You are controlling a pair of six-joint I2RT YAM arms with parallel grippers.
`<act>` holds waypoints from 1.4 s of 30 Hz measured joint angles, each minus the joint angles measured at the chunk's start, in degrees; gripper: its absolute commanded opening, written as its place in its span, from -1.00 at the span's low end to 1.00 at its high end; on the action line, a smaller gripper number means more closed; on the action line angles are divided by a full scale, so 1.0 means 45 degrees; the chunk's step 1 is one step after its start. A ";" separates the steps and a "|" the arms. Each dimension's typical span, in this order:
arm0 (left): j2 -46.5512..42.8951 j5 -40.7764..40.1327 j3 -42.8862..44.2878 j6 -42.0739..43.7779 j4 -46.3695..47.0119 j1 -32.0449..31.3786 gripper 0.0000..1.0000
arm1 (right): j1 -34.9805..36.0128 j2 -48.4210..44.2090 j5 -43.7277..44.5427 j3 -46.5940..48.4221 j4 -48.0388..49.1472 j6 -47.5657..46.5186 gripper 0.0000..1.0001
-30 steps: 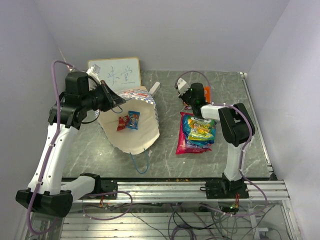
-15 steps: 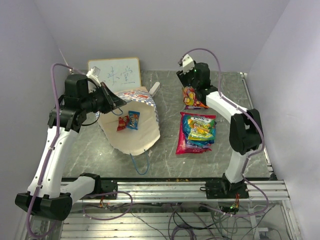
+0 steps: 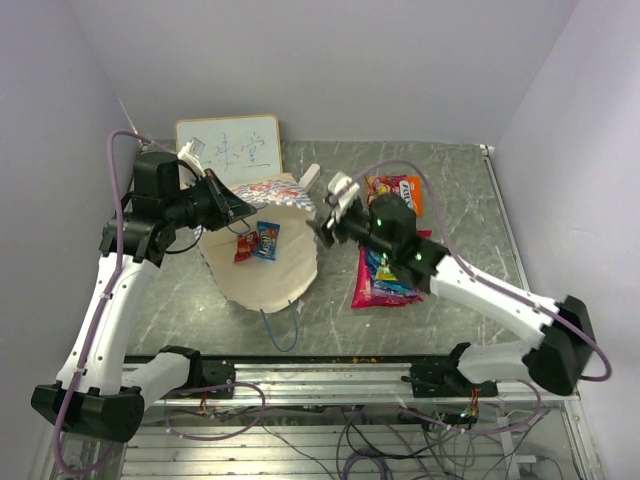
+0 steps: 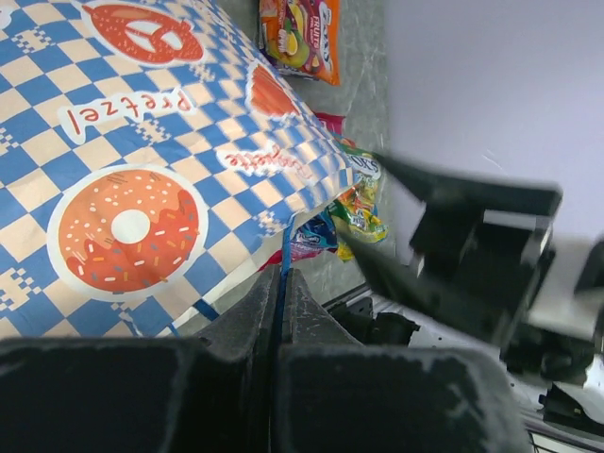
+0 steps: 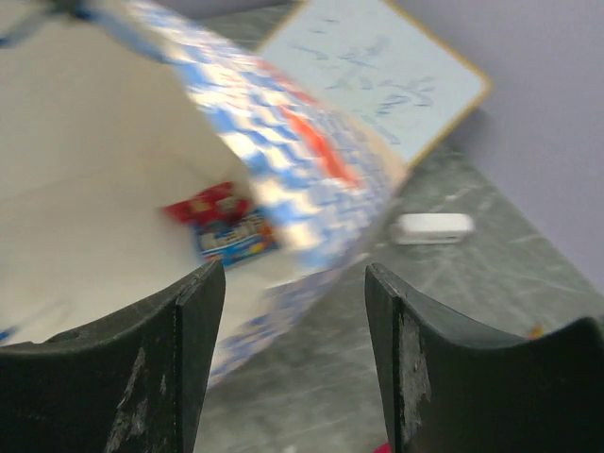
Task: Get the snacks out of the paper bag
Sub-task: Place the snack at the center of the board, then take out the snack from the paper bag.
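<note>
The paper bag (image 3: 262, 275) lies with its cream inside facing up. A small red packet (image 3: 244, 247) and a small blue packet (image 3: 266, 240) rest in it, also seen as red (image 5: 212, 201) and blue (image 5: 236, 238). My left gripper (image 3: 238, 208) is shut on the bag's thin blue cord handle (image 4: 280, 283), beside the checked side (image 4: 142, 142). Open and holding nothing, my right gripper (image 3: 325, 215) hovers at the bag's right rim (image 5: 311, 160). An orange snack packet (image 3: 397, 190) lies at the back. The big pink-red packet (image 3: 372, 285) with others on it is partly under my right arm.
A white framed writing board (image 3: 230, 148) leans on the back wall behind the bag. A small white oblong block (image 3: 309, 177) lies on the grey table (image 3: 460, 210) just right of the bag's far end. The second blue handle (image 3: 283, 325) loops out toward the front rail.
My right gripper opened, left the orange packet on the table at the back, and swung left to the bag's rim. The left arm and bag stayed put.
</note>
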 measured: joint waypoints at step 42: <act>0.0850 0.1098 0.1433 0.1681 -0.1239 0.0000 -0.86 | 0.4755 1.0826 0.6572 0.4541 0.1681 -0.3638 0.38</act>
